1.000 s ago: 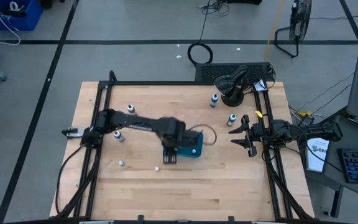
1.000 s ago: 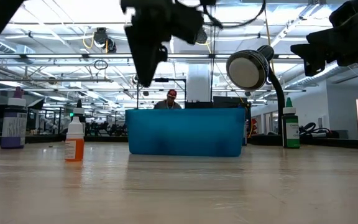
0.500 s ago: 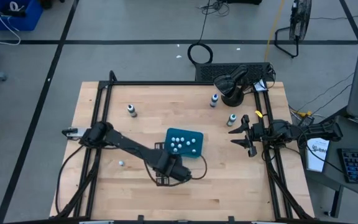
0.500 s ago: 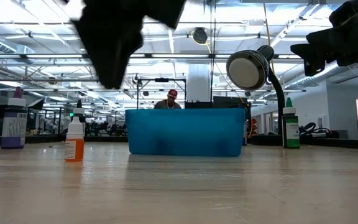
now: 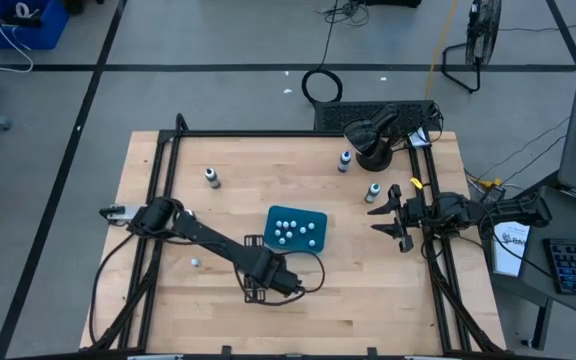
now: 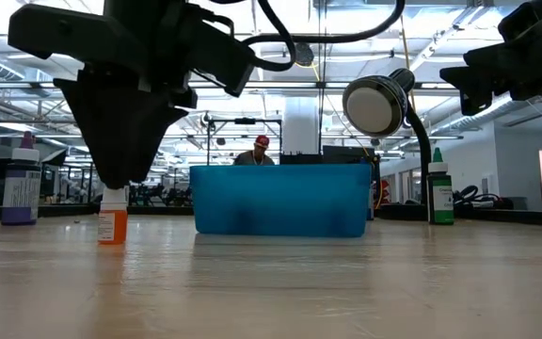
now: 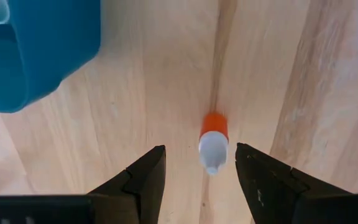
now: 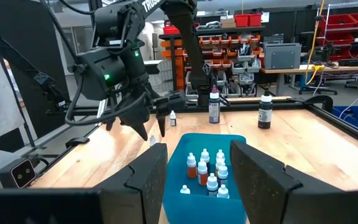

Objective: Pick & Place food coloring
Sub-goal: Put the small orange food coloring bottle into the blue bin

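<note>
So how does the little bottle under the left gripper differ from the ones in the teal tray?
The orange bottle sits alone on the bare wood between the open fingers of the left gripper; the tray bottles stand clustered inside the teal tray. It is not yet placed; they are. All share small bodies and white caps.

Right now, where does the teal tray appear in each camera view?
High view: teal tray near the table's middle.
Low view: centre, its long wall facing the camera.
Left wrist view: only one corner, at the picture's edge.
Right wrist view: middle, bottles standing inside.
Shared landmark: the left gripper, open, beside the tray.
</note>
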Available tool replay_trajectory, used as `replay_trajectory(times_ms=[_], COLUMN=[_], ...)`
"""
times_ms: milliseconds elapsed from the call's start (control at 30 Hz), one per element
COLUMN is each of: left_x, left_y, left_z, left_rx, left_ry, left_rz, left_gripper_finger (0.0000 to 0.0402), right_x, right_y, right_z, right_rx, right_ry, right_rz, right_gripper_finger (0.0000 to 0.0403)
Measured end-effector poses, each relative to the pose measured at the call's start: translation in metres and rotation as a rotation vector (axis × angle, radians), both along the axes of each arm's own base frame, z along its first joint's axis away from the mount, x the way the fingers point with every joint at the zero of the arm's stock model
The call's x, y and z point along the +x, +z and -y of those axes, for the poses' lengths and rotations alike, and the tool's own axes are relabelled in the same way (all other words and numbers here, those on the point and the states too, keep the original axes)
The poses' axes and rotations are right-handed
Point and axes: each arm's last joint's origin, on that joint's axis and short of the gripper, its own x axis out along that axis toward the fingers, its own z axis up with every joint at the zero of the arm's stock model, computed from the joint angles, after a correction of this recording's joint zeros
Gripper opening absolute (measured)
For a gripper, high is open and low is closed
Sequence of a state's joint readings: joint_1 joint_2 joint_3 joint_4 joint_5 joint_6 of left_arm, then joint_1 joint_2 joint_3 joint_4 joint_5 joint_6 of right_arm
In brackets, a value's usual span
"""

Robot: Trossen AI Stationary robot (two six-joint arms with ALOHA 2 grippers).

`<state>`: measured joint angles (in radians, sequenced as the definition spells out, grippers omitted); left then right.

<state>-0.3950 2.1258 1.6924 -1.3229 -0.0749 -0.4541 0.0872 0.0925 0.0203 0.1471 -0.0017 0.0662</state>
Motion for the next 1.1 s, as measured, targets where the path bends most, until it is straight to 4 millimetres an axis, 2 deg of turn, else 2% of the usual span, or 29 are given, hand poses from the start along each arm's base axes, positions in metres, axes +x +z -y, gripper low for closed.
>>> replay_trajectory(times_ms=[133, 400, 733, 900, 1100], left_x=[0.001, -0.006, -0.033, -0.047, -0.052], left_y=[-0.003, -0.022, -0.004, -0.017, -0.035], left_z=[0.001, 0.000, -0.012, -0.019, -0.024], left_rx=[-0.008, -0.020, -0.120, -0.173, -0.206], left_ry=[0.000, 0.005, 0.020, 0.063, 0.060], left_rz=[0.019, -0.010, 0.203, 0.272, 0.285], left_gripper_finger=[0.0201, 0.0198, 0.0197, 0.0189, 0.0187], right_x=[0.000, 0.000, 0.000, 0.000, 0.000], right_y=[0.000, 0.000, 0.000, 0.000, 0.000], right_z=[0.000, 0.000, 0.000, 0.000, 0.000], right_rx=[0.000, 0.000, 0.000, 0.000, 0.000], right_ry=[0.000, 0.000, 0.000, 0.000, 0.000], right_rz=[0.000, 0.000, 0.000, 0.000, -0.001], right_gripper_finger=[0.0167, 0.0165, 0.0167, 0.0165, 0.0166])
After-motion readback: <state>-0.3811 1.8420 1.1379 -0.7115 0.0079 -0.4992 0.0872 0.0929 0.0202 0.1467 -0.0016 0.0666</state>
